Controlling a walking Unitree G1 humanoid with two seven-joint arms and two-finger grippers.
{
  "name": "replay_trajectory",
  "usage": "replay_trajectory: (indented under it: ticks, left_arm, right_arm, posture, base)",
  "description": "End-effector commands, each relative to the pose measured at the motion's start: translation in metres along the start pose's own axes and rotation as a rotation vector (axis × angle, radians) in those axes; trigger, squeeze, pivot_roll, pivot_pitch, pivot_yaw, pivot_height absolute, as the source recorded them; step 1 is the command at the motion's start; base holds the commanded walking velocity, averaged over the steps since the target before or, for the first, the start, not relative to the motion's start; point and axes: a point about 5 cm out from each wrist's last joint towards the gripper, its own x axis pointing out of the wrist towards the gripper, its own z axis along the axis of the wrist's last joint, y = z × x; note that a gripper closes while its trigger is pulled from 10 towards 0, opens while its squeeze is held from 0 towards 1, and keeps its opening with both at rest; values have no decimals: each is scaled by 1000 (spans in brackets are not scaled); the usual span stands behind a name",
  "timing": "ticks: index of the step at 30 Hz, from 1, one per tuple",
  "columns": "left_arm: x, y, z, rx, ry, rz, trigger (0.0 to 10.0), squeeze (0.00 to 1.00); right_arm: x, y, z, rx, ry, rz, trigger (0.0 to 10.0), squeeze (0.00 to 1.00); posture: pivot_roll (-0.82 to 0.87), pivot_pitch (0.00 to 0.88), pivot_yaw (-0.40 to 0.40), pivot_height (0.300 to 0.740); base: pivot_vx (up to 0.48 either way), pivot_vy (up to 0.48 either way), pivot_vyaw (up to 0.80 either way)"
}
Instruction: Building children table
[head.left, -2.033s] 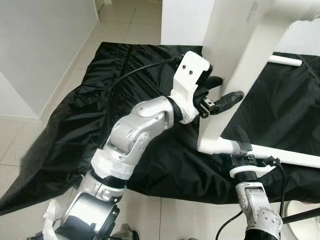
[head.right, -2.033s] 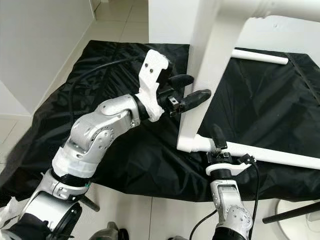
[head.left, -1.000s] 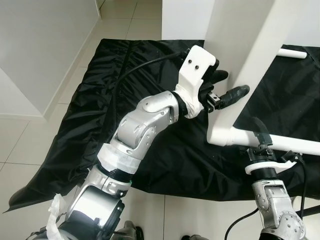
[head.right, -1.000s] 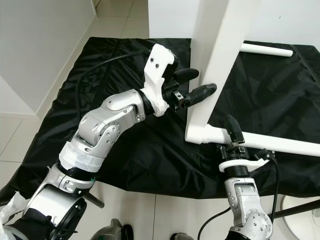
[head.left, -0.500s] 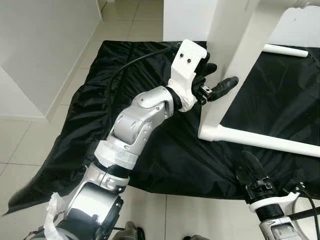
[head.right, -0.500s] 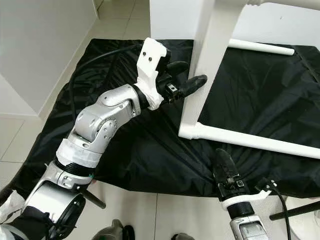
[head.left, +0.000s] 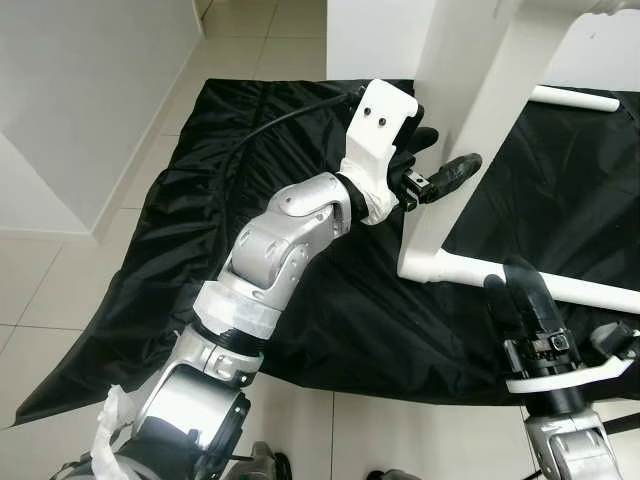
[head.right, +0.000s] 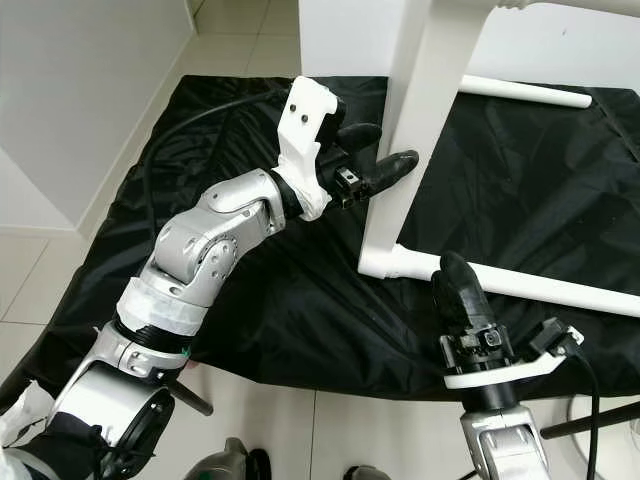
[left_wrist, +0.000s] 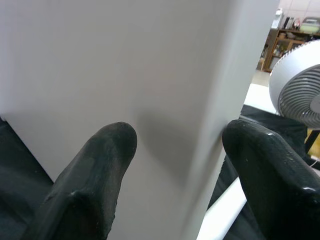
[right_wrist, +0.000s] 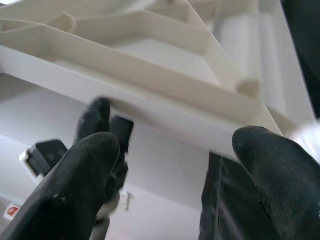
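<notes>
The white table frame stands on a black sheet (head.left: 190, 190). Its broad white leg (head.left: 470, 110) rises out of the top of the picture, and a white tube (head.left: 575, 290) runs rightward from its foot. My left gripper (head.left: 440, 158) is open at the leg's near edge, its black fingers wide apart. In the left wrist view the leg (left_wrist: 150, 75) sits between the fingers (left_wrist: 100, 170). My right gripper (head.right: 458, 290) is open just in front of the tube, fingers pointing up. Whether it touches the tube I cannot tell. The right wrist view looks up at the ribbed white underside (right_wrist: 150, 45).
A second white tube (head.left: 575, 98) lies on the sheet behind the leg. A white wall (head.left: 80, 90) stands to the left, with tiled floor (head.left: 40, 300) around the sheet. A white fan (left_wrist: 297, 90) shows beyond the leg. A dark rod (head.right: 590, 420) crosses the lower right corner.
My right gripper, at the tube one second ago, drew back from it and has now risen. The left gripper has stayed open at the leg.
</notes>
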Motion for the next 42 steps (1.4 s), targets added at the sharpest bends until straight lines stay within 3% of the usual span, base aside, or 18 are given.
replay_trajectory:
  ticks: [1,6,12,16,23,25,26,27,40,42]
  left_arm:
    - [-1,-4,-1,7,2,-19,10000,0]
    - [-10,-11,-6,-22,4,-50,10000,0]
    - [-32,-30,-10,-80,-34,-169,10000,0]
    - [-37,-29,-12,-75,-32,-161,10000,0]
    - [-60,0,-23,-69,10,79,10000,0]
    - [-60,0,-23,-69,10,79,10000,0]
    - [-64,6,-25,-66,18,127,10000,0]
    - [-74,20,-27,-64,29,265,10000,0]
    - [-103,58,-41,-4,110,620,10000,0]
    - [-108,64,-44,5,127,692,10000,0]
  right_arm:
    - [5,0,-6,5,-24,1,10000,0]
    - [18,-1,0,-53,-16,19,10000,0]
    - [27,-6,2,-81,-4,19,10000,0]
    - [29,-9,3,-90,-1,16,10000,0]
    - [39,-21,13,-208,-24,-53,10000,0]
    - [39,-21,13,-208,-24,-53,10000,0]
    - [42,-23,15,-234,-30,-65,10000,0]
    - [49,-27,21,-323,-37,-110,10000,0]
    - [60,-43,23,-589,-13,-225,10000,0]
    - [61,-48,24,-633,-46,-294,10000,0]
  posture:
    - [-8,89,87,740]
    - [4,82,74,740]
    - [19,78,55,740]
    - [22,76,50,740]
    - [33,63,34,740]
    - [33,63,34,740]
    - [35,61,32,740]
    - [39,55,23,740]
    - [45,38,3,740]
    - [44,32,-4,740]
  base:
    - [0,0,0]
    - [0,0,0]
    - [0,0,0]
    - [0,0,0]
    - [0,0,0]
    - [0,0,0]
    - [0,0,0]
    - [0,0,0]
    - [0,0,0]
    - [0,0,0]
